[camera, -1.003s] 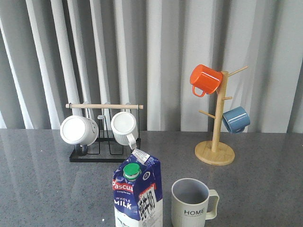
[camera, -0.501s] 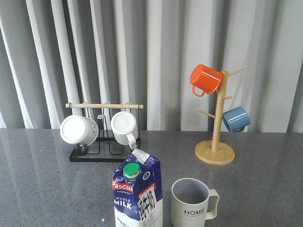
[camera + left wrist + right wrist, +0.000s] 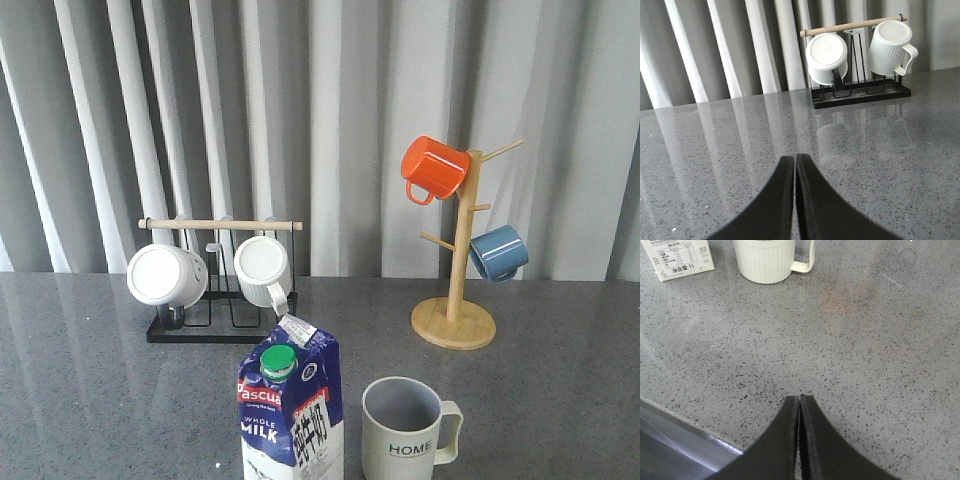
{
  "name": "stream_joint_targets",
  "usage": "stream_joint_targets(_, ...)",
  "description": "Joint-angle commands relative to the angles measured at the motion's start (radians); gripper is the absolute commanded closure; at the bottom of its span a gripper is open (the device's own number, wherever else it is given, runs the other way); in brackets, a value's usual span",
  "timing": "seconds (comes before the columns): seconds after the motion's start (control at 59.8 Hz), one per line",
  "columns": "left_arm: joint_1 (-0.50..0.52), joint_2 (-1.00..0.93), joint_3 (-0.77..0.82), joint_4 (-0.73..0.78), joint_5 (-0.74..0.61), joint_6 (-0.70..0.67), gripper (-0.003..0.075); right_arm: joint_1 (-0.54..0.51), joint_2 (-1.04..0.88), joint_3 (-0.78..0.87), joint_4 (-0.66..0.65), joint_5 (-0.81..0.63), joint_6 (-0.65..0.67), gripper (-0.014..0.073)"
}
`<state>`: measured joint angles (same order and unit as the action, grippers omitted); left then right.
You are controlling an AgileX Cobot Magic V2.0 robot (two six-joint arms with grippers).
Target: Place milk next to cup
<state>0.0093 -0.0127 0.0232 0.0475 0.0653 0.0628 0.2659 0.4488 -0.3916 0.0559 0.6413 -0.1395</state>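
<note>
1. The table (image 3: 90,400) fills the lower half of the front view.
2. The milk (image 3: 291,410) stands upright at bottom centre, just left of the cup (image 3: 405,430).
3. The left gripper (image 3: 794,165) and right gripper (image 3: 799,402) have jaws together, empty.

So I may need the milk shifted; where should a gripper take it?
Probably around the milk carton's flat body below the sloped top, from the left side, since the cup stands close on its right. It stands upright, so a level grip suits.
</note>
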Motion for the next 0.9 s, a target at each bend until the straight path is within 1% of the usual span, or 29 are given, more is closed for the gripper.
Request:
stream_joint_targets(0.0,0.0,-0.011,-0.02,-0.011,-0.086,-0.008,0.0727,-0.001,0.005,-0.025,-0.002,-0.059,0.001,0.06)
stream_joint_targets(0.167,0.001,-0.011,-0.02,-0.087,-0.085,0.012,0.0727,-0.001,0.005,-0.025,-0.002,-0.059,0.001,0.06)
stream_joint_targets(0.886,0.001,-0.011,-0.02,-0.087,-0.074,0.021,0.0727,-0.001,0.005,-0.025,-0.002,-0.058,0.001,0.06)
